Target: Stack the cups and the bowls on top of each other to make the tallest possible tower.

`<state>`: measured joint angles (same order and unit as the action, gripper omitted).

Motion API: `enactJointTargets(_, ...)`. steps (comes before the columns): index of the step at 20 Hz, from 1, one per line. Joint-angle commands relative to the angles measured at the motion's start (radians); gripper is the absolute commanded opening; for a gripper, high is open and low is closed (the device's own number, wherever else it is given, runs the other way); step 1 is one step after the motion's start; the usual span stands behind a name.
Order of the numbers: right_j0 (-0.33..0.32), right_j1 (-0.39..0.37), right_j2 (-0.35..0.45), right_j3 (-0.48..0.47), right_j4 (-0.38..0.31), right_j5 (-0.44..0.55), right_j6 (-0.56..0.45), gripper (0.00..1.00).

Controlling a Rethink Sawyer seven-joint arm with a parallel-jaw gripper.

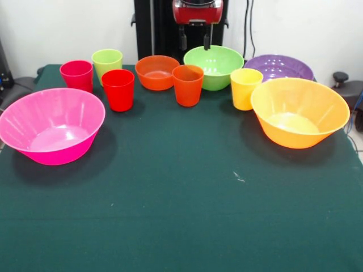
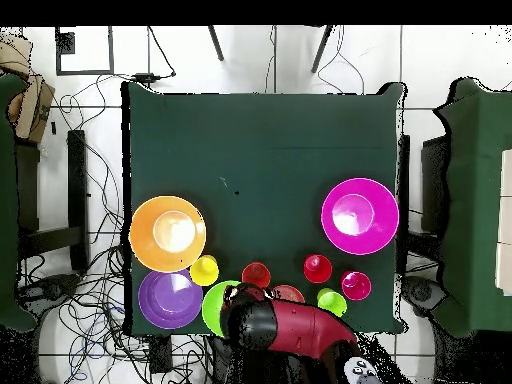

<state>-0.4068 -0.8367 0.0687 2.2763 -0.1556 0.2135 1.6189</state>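
Observation:
All bowls and cups stand apart on the green table (image 1: 181, 192); no tower shows. The pink bowl (image 1: 52, 126) is at the left and the orange-yellow bowl (image 1: 299, 111) at the right. Along the far side stand the crimson cup (image 1: 76, 75), lime cup (image 1: 107, 63), red cup (image 1: 118, 89), small orange-red bowl (image 1: 157, 72), orange cup (image 1: 188, 85), green bowl (image 1: 214, 67), yellow cup (image 1: 245, 88) and purple bowl (image 1: 279, 67). My gripper (image 1: 195, 41) is open and empty, above the gap between the orange cup and the green bowl.
In the overhead view my arm (image 2: 295, 330) covers part of the green bowl (image 2: 212, 306) and the small orange-red bowl (image 2: 288, 292). The pink bowl (image 2: 359, 215) and orange-yellow bowl (image 2: 168, 233) flank the middle. Cables lie on the floor around the table.

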Motion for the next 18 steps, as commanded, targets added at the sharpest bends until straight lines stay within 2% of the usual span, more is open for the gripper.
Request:
enactJointTargets(1,0.022,0.028,0.058,0.051,-0.031,-0.093,0.149,1.0)
enactJointTargets(18,-0.03,0.078,0.062,0.003,-0.075,-0.088,0.108,1.0)
